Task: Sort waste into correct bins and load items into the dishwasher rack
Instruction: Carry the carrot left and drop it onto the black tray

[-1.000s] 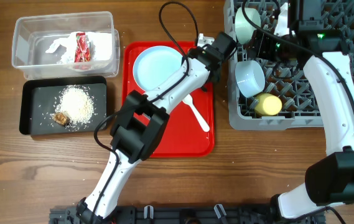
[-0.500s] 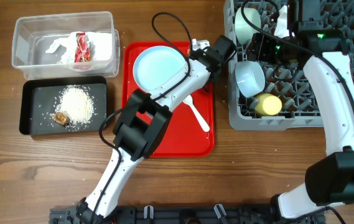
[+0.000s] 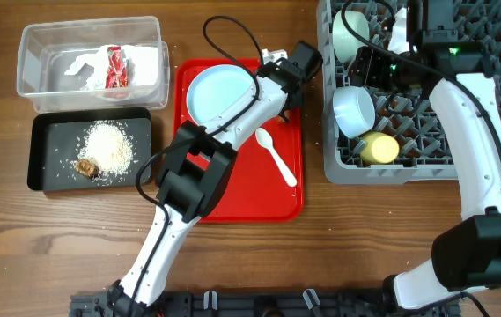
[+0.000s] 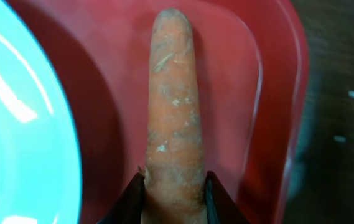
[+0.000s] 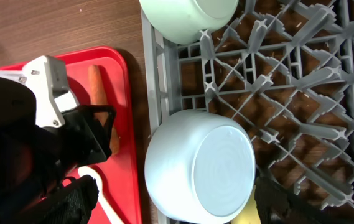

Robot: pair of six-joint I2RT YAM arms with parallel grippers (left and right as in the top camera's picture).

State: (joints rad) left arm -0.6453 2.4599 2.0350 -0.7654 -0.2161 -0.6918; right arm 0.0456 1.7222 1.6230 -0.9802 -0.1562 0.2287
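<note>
**Carrot gripped at the red tray's far right corner**

The left gripper (image 4: 175,190) jaws are closed on the middle of the carrot (image 4: 172,106). Both fingers are seen pressed against its sides in the left wrist view. The carrot is laid along the right rim of the red tray (image 4: 260,93), just beside the pale blue plate (image 4: 21,124), with its tip pointed away from the jaws. It looks to be resting on the tray floor, though a slight lift cannot be ruled out from this angle.

The right gripper (image 5: 180,205) is held over the dishwasher rack (image 3: 479,132) with its jaws spread wide and nothing gripped. The pale blue bowl (image 5: 201,165) is seen below them, tipped on its side in the rack. The mint-green bowl (image 5: 189,15) is racked further back, and the yellow cup (image 3: 378,148) is just beside the blue bowl at the front.

The white spoon (image 3: 276,157) is laid on the red tray, apart from the plate. The wrapper paper (image 3: 114,69) is held in the clear tub (image 3: 34,53). The rice (image 3: 107,145) and brown scrap (image 3: 85,166) are held in the black tray (image 3: 43,172). Both bins are set on the desk (image 3: 364,229), left of the red tray.
</note>
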